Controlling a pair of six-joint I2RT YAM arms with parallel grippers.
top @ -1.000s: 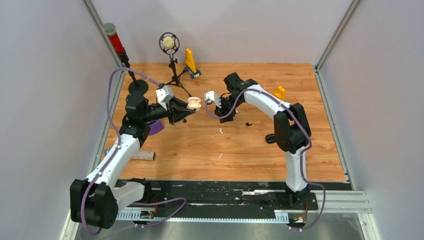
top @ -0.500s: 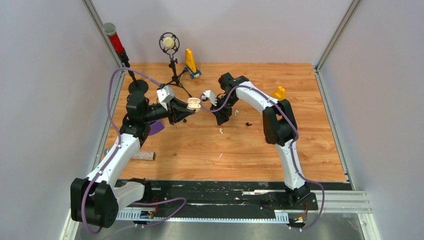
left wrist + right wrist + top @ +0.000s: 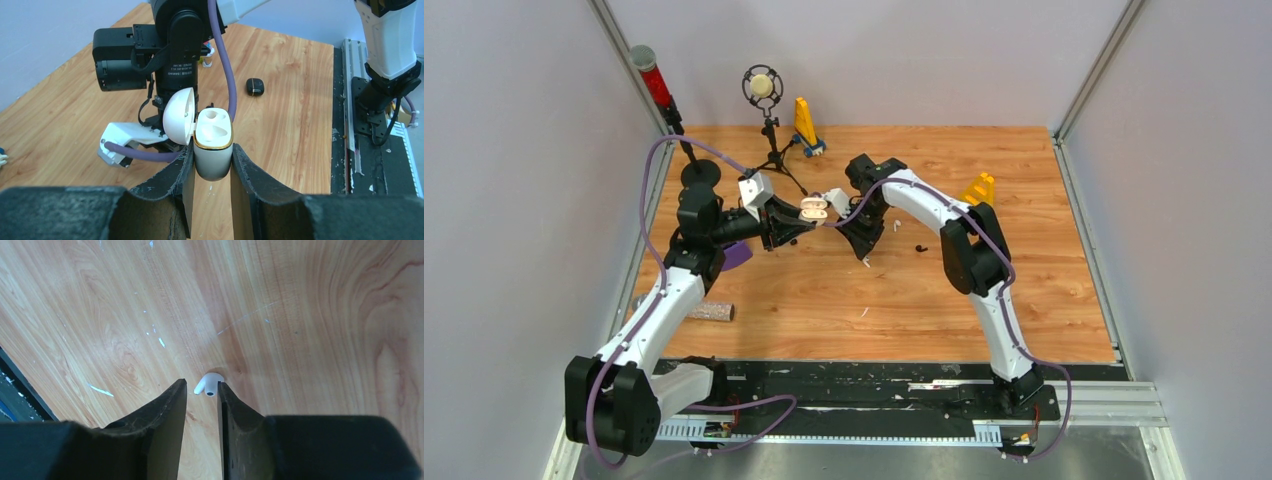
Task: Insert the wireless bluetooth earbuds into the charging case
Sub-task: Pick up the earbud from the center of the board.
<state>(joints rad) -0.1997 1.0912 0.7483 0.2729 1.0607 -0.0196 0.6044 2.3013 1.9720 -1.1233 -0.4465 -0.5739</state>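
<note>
The left end effector (image 3: 213, 161) is clamped on the lower body of a white charging case (image 3: 214, 150), holding it upright above the table (image 3: 300, 100). The case's lid (image 3: 178, 116) is swung open to one side, and its gold-rimmed top with two moulded sockets is in view. The right end effector (image 3: 202, 391) points down at the wood with its jaws only narrowly apart. A white earbud (image 3: 210, 382) lies on the table at their tips, against one finger (image 3: 226, 397) and just clear of the other. A small black case (image 3: 254, 86) lies on the table further off.
</note>
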